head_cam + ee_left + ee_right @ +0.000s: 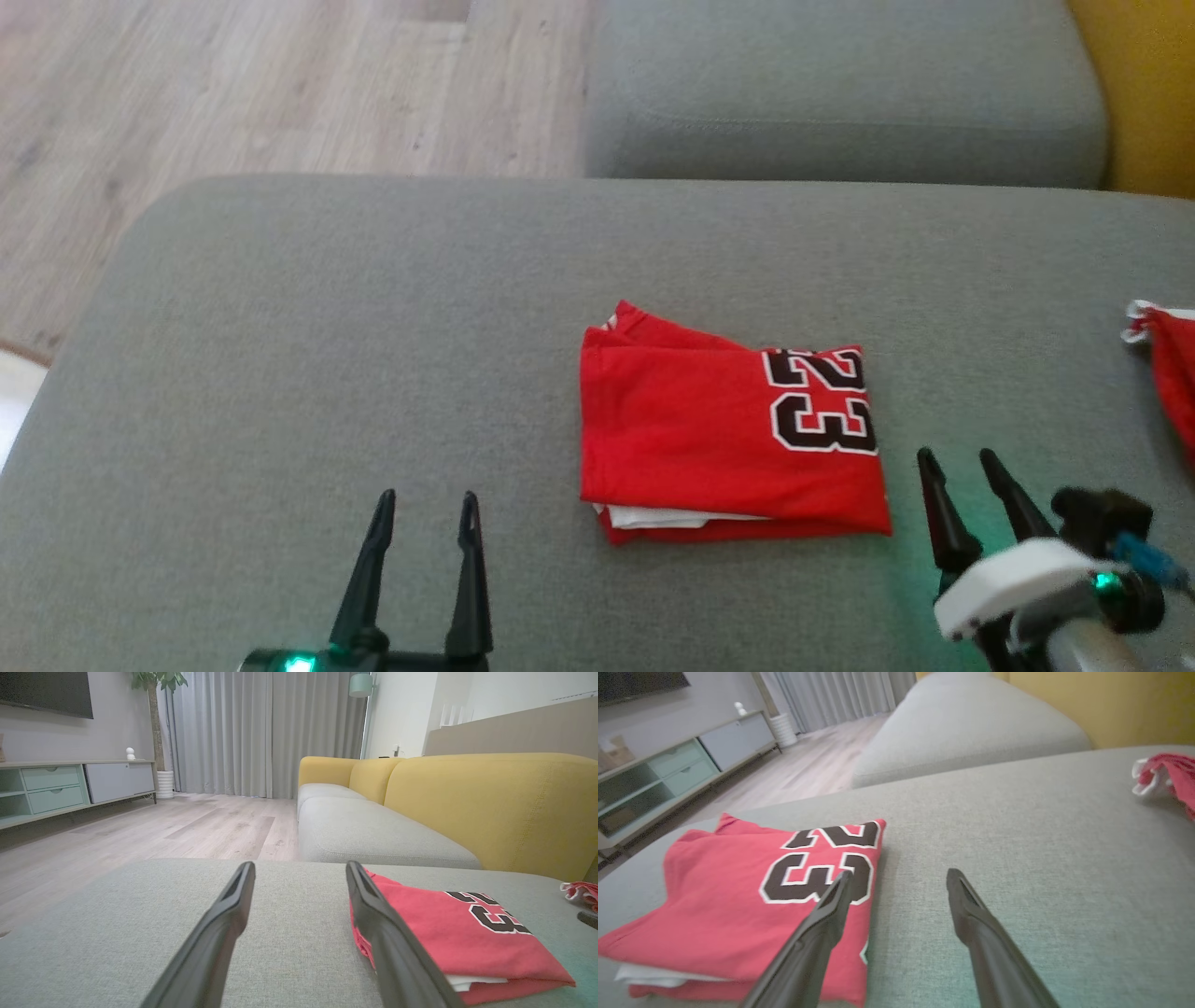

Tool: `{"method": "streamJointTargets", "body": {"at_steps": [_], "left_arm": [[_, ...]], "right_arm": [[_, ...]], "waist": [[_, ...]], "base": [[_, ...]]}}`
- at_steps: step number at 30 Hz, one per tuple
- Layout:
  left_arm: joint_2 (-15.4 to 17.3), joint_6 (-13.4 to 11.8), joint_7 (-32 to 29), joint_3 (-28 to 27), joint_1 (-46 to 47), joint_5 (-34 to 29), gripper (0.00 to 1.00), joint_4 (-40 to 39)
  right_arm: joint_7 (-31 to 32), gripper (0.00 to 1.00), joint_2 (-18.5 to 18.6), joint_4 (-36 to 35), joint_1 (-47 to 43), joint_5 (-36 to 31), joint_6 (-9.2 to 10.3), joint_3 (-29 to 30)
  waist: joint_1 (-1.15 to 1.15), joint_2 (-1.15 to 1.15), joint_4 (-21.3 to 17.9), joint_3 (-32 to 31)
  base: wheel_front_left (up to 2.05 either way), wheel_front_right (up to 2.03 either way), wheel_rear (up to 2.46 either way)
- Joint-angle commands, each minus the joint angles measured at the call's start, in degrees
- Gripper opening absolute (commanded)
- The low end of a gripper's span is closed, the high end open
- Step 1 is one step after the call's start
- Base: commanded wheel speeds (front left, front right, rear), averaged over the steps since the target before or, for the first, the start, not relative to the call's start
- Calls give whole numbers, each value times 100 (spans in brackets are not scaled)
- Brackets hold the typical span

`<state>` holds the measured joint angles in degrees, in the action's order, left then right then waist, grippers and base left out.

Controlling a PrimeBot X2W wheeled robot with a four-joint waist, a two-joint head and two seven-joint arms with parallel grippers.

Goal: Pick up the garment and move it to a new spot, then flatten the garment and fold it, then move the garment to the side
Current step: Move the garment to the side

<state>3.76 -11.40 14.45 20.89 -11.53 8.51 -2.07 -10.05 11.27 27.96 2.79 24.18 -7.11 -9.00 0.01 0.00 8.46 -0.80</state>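
Note:
The garment (724, 434) is a red jersey with a black and white number, folded into a neat rectangle on the grey sofa cushion (373, 327). It also lies low right in the left wrist view (458, 933) and at the left in the right wrist view (752, 900). My left gripper (428, 509) stands open to the garment's lower left, apart from it, nothing between its fingers (219, 933). Just off the garment's lower right corner my right gripper (957, 457) is open and empty, its left finger (822, 928) just right of the garment's edge.
A second red and white piece of cloth (1167, 364) lies at the cushion's right edge. Another grey cushion (840, 93) sits behind, with a yellow backrest (490, 807) to its right. Wooden floor (233, 93) drops off beyond the cushion's left and far edges.

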Motion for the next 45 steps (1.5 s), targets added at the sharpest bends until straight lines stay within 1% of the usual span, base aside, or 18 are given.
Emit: {"method": "streamJointTargets", "body": {"at_steps": [1, 8, 9, 10, 11, 14, 16, 20, 23, 24, 25, 30, 34, 38, 39, 40, 42, 45], "left_arm": [[-88, -35, 55, -82, 300, -53, 100, -203], [-88, -156, 55, 185, 530, -103, 100, -228], [-88, -183, 55, 214, 563, -109, 100, -224], [-88, -203, 55, 246, 591, -119, 100, -213], [-88, -223, 55, 274, 614, -126, 100, -213], [-88, -254, 55, 321, 665, -102, 100, -257], [-88, -267, 55, 317, 685, -44, 100, -301], [-88, -286, 55, 302, 739, 1, 100, -447], [-88, -261, 55, 309, 790, 25, 100, -477], [-88, -261, 55, 309, 790, 25, 100, -477], [-88, -260, 55, 301, 824, 17, 100, -487], [-88, -320, 55, 288, 1076, -13, 100, -522], [-88, -347, 55, 328, 1296, -28, 100, -533], [-88, -331, 55, 371, 1457, -27, 100, -507], [-88, -329, 55, 378, 1482, -13, 100, -494], [-88, -323, 55, 389, 1505, 2, 100, -473], [-88, -330, 55, 393, 1532, 41, 100, -424], [-88, -327, 55, 396, 1508, 128, 100, -335]], "right_arm": [[87, 100, 128, 15, 332, 97, -37, -142], [750, 100, 119, 896, 1091, 913, -37, -683], [813, 89, 98, 1004, 1163, 1062, -37, -754], [859, 46, 86, 1075, 1227, 1192, -37, -867], [856, 0, 81, 1122, 1283, 1334, -37, -949], [686, 0, 206, 1183, 1468, 1587, -37, -1123], [501, 0, 385, 1184, 1596, 1619, -37, -1191], [320, 0, 944, 1119, 1822, 1427, -37, -1373], [340, 0, 1477, 986, 1988, 1251, -37, -1424], [340, 0, 1477, 986, 1988, 1251, -37, -1424], [375, 0, 1665, 926, 2052, 1200, -37, -1412], [578, 0, 2626, 648, 2387, 1040, -37, -1087], [837, 0, 3330, 418, 2547, 844, -37, -669], [1061, 0, 3902, 322, 2562, 694, -37, -208], [1099, 20, 4005, 335, 2540, 636, -37, -110], [1076, 100, 4093, 334, 2537, 517, -37, -11], [1013, 100, 4085, 304, 2503, 288, -37, 134], [947, 100, 3714, 138, 2326, 55, -37, 233]], "waist": [[-1, 0, 131, 122], [-1, 0, 325, 443], [-1, 0, 331, 472], [-1, 0, 333, 492], [-1, 0, 327, 516], [-1, 0, 242, 601], [-1, 0, 121, 661], [-1, 0, -249, 801], [-1, 0, -587, 947], [-1, 0, -587, 947], [-1, 0, -701, 1005], [-1, 0, -1131, 1332], [-1, 0, -1280, 1553], [-1, 0, -1311, 1720], [-1, 0, -1307, 1736], [-1, 0, -1293, 1741], [-1, 0, -1245, 1679], [-1, 0, -1155, 1473]], "base": [[0, 0, 0], [0, 0, 0], [0, 0, 0], [0, 0, 0], [0, 0, 0], [0, 0, 0], [0, 0, 0], [0, 0, 0], [0, 0, 0], [0, 0, 0], [0, 0, 0], [0, 0, 0], [0, 0, 0], [0, 0, 0], [0, 0, 0], [0, 0, 0], [0, 0, 0], [0, 0, 0]]}}
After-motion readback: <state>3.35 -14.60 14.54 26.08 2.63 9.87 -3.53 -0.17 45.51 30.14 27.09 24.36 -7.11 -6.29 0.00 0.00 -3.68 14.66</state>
